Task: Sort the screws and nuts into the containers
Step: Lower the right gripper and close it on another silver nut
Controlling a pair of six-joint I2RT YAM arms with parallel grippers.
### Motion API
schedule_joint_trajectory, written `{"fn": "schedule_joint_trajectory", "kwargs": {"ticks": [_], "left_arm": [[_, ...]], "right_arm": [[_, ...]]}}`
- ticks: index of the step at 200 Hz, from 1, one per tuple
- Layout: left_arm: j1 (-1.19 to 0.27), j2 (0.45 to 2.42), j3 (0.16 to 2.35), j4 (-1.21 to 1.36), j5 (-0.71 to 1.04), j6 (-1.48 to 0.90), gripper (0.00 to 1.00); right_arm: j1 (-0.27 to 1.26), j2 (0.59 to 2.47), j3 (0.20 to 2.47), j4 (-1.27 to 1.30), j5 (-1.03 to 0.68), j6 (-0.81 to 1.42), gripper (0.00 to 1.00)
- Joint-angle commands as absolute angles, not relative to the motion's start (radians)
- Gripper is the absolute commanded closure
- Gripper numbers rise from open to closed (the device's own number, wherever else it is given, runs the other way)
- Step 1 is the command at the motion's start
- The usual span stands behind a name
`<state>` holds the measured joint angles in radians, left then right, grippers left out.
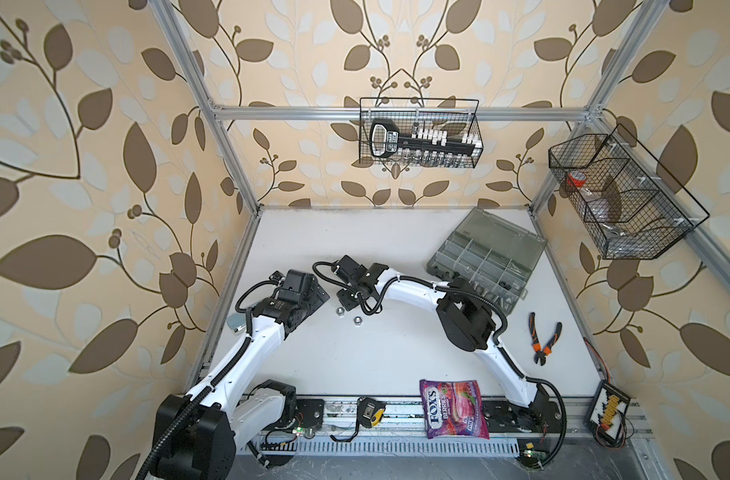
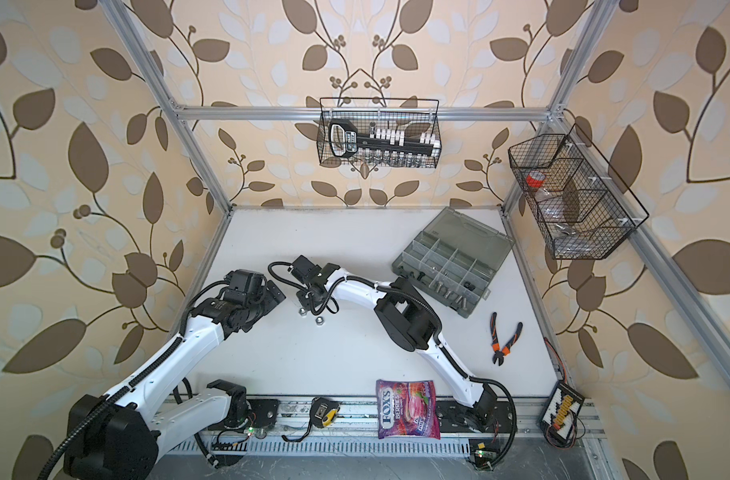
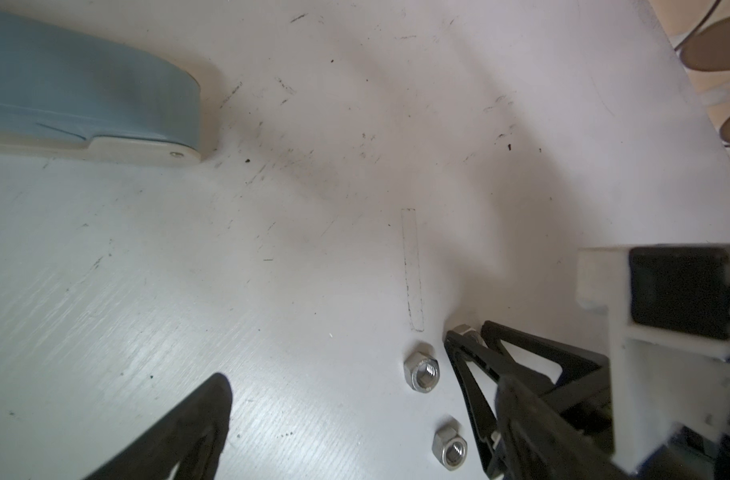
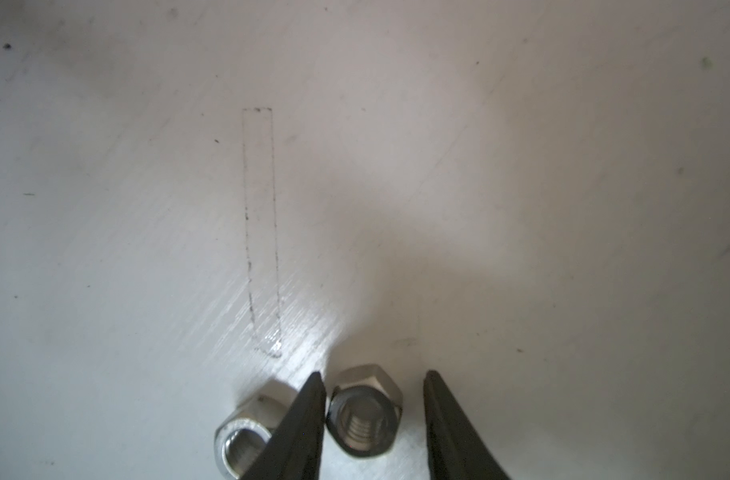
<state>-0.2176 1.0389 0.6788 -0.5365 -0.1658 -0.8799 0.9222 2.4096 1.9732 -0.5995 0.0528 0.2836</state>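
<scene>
Three silver nuts lie on the white table (image 1: 396, 349). My right gripper (image 4: 371, 378) stands open around one nut (image 4: 365, 415): one finger touches its side, while a gap remains at the other finger. A second nut (image 4: 242, 436) sits just outside the touching finger. The left wrist view shows the straddled nut (image 3: 465, 331), the second nut (image 3: 422, 372) and a third (image 3: 450, 451). Two nuts (image 1: 339, 311) (image 1: 358, 320) show in both top views. My left gripper (image 3: 363, 399) hangs wide open and empty beside them. The grey organizer's containers (image 1: 485, 262) hold screws (image 2: 440, 286).
Orange-handled pliers (image 1: 544, 338) lie right of the right arm. A purple candy bag (image 1: 453, 409) and a tape measure (image 1: 369, 411) sit at the front edge. A blue-grey object (image 3: 84, 91) lies by the left arm. Wire baskets (image 1: 419, 133) (image 1: 616, 195) hang on the walls.
</scene>
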Motion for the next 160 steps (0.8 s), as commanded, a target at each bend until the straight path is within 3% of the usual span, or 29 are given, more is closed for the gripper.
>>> {"fn": "schedule_joint_trajectory", "kwargs": {"ticks": [1, 94, 160], "left_arm": [[-0.227, 1.04, 0.673, -0.546, -0.188, -0.893, 0.01], [-0.227, 1.043, 0.672, -0.538, -0.184, -0.891, 0.01], [-0.227, 1.048, 0.673, -0.535, -0.178, -0.885, 0.01]], "right_arm": [[0.931, 2.454, 1.996, -0.654, 0.073, 0.27, 0.63], [0.959, 2.472, 1.985, -0.712, 0.146, 0.236, 0.68], [0.957, 2.501, 1.998, -0.714, 0.179, 0.219, 0.83]]}}
